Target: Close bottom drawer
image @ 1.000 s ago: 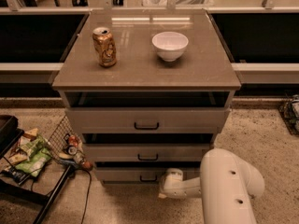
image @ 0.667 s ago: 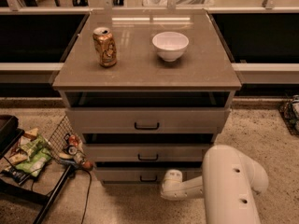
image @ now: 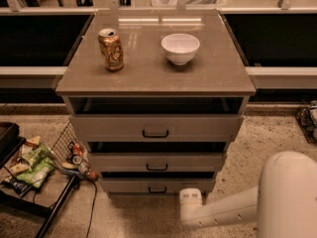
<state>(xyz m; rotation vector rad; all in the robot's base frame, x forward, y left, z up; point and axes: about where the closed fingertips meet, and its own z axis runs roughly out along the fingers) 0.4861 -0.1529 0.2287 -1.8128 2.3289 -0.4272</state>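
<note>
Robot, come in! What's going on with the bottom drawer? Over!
Gripper low, in front of bottom drawer, toward its right end. Drawer pulled out, not yet closed. Nothing seen between them.

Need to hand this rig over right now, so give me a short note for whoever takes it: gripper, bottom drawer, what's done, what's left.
Gripper: low near the floor, just in front of the bottom drawer and right of its black handle. Whether it touches the front panel cannot be told.
Bottom drawer: pulled out, with a dark gap above its front panel. The middle drawer and top drawer are out too.
Done: the gripper is positioned at the drawer front; nothing is closed yet.
Left: push the bottom front in until it sits flush.
The can and bowl on top are out of the way.
</note>
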